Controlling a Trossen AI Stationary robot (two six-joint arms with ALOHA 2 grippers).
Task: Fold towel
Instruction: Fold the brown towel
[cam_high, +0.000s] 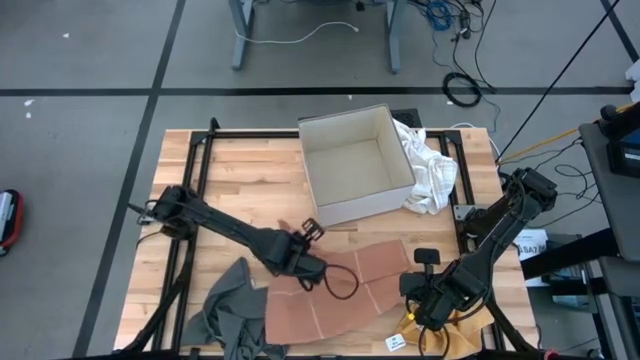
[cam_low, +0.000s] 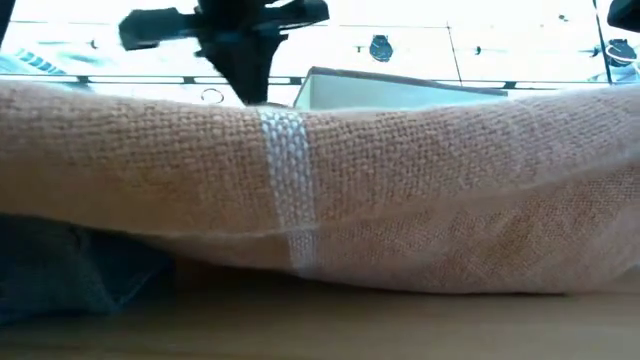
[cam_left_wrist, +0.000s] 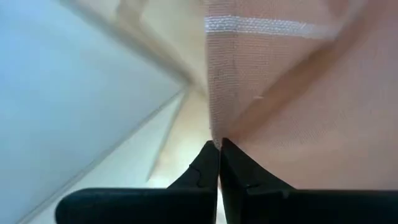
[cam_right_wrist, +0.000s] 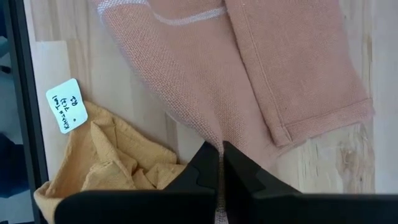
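while the wooden table (cam_high: 250, 165) is carrying everything, the open white cardboard box (cam_high: 355, 165) is sitting at its far middle, with a crumpled white cloth (cam_high: 432, 170) bunching against the box's right side. nearer the front edge, the pink towel (cam_high: 345, 290) with pale woven stripes is lying partly doubled over between the two arms, and in the low view it is filling most of the frame as a raised, rolled fold. a grey cloth (cam_high: 232, 315) is slumping in a heap at the front left, just beside the towel's left edge. a mustard-yellow cloth (cam_right_wrist: 109, 165) is lying crumpled at the front right, partly under the right arm, with a small white handwritten label (cam_right_wrist: 64, 105) beside it. the left gripper (cam_high: 312, 268) is reaching in from the left and its fingers are pressing together on the towel's far edge, as the left wrist view shows the fabric pinched at the tips. the right gripper (cam_high: 428, 308) is working at the towel's right front corner, its fingers likewise clamping together on a pinch of the pink fabric.
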